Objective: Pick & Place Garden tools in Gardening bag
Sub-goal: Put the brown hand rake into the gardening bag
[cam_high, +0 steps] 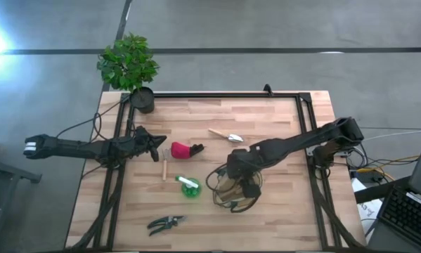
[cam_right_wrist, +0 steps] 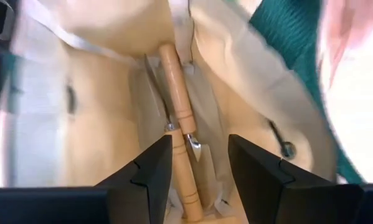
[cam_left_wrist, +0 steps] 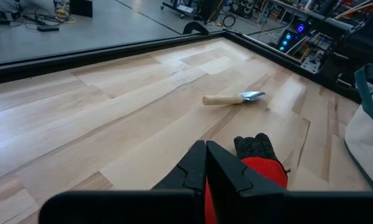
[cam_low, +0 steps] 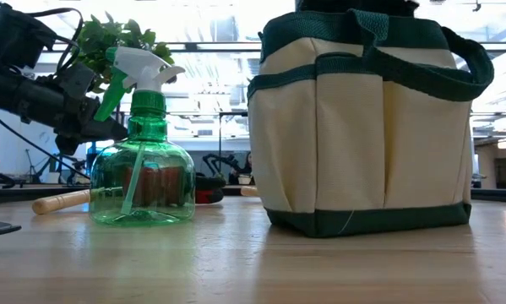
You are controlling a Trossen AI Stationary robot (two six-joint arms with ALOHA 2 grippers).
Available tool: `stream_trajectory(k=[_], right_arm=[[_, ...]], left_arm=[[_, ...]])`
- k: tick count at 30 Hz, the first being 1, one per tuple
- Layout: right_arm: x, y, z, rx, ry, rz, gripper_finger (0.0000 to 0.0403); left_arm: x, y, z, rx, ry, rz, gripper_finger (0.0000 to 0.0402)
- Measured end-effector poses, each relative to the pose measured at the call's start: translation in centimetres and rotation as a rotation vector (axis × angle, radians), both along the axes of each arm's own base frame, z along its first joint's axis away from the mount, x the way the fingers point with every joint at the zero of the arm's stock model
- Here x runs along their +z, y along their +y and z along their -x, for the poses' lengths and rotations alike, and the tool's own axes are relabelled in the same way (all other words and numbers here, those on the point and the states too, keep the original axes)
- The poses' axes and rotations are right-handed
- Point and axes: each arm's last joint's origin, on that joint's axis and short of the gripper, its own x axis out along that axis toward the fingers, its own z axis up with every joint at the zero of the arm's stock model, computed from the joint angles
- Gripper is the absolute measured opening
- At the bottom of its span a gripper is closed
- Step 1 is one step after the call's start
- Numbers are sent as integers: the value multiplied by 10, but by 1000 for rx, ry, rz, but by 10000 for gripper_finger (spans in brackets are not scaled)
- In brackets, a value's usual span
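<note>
The right gripper (cam_right_wrist: 197, 163) is reaching down into the gardening bag (cam_high: 232, 186), its fingers parted with nothing between them and two wooden-handled tools (cam_right_wrist: 177, 93) lying on the bag's floor just beyond; the sound way to finish this drop is probably lifting straight up, so the fingers are not snagging the fabric walls or the looped handles. The right arm is stretching from the table's right edge, wrist bent over the bag, while the left gripper (cam_left_wrist: 205, 168) is hanging clenched and empty just beside the red-and-black glove (cam_high: 183, 150).
</note>
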Motion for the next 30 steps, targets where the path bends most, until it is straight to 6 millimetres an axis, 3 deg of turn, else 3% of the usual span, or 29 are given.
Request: stream_trajectory(k=[9,19,30], right_arm=[[57,-6,29,-19,-198,6,136],[112,-23,81,-173,-391,56,117],[136,-36,118,-261,-496,180,95]], left_arm=[[0,0,0,3,-4,11,14],[0,0,0,10,-19,36,14],[0,-3,-1,-133,23,3,14]])
